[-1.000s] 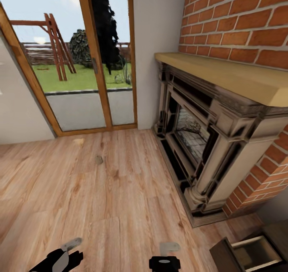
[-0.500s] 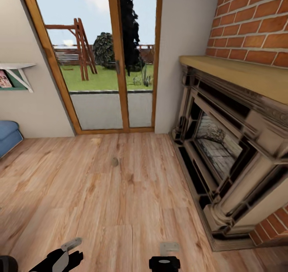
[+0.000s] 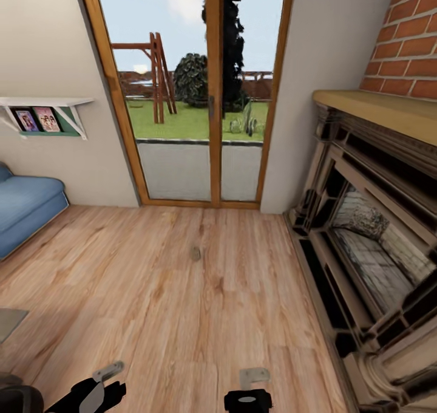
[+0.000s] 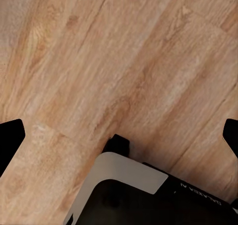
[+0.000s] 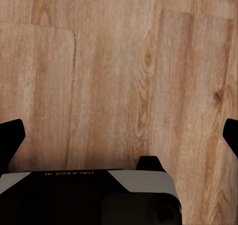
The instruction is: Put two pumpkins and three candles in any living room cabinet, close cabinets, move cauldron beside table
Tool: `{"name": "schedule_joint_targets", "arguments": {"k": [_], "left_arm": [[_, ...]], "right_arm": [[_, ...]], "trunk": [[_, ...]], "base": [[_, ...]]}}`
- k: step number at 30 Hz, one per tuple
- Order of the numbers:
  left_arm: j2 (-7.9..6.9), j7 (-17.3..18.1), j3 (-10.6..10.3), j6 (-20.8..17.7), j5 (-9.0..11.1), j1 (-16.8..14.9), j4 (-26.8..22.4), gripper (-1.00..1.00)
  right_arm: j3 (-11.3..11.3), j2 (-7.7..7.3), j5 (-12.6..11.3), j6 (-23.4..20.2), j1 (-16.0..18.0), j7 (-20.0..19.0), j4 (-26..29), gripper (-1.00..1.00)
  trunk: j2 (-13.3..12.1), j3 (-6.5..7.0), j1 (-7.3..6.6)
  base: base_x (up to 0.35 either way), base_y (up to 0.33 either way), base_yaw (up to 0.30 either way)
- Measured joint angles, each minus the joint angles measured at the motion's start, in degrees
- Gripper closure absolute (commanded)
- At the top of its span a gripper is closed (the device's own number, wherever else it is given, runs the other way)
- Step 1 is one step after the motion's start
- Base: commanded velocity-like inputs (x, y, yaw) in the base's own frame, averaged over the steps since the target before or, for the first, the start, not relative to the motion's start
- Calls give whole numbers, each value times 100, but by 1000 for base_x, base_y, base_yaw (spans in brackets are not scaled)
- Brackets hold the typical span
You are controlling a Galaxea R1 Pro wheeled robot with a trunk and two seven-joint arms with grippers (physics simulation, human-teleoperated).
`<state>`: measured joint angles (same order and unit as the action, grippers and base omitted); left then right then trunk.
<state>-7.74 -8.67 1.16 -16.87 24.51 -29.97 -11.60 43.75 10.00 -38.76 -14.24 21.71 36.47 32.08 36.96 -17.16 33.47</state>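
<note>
Candle [image 3: 195, 253] sits nearer centre now the view has swung left, losing the cabinet; both grippers [image 4: 119, 135] [image 5: 119, 135] open, empty; pickup next.

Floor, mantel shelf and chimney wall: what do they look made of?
Floor: light wood planks with visible grain and knots, matte finish. Mantel shelf: pale, plain slab, probably smooth wood. Chimney wall: red brick with pale mortar lines.

surface: light wood plank floor [image 3: 182, 303] | on it: olive-grey candle [image 3: 195, 253]
</note>
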Motion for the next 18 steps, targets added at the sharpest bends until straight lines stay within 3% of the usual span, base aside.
{"name": "schedule_joint_targets", "arguments": {"k": [6,18], "left_arm": [[1,5,-7,174,0,6,16,-100],[3,6,-11,227,-2,9,53,-100]], "right_arm": [[-5,0,0,12,0,0,19,-100],[10,0,-3,250,0,0,20,-100]], "trunk": [[0,25,0],[0,86,0]], "base": [[329,0,228],[330,0,15]]}}
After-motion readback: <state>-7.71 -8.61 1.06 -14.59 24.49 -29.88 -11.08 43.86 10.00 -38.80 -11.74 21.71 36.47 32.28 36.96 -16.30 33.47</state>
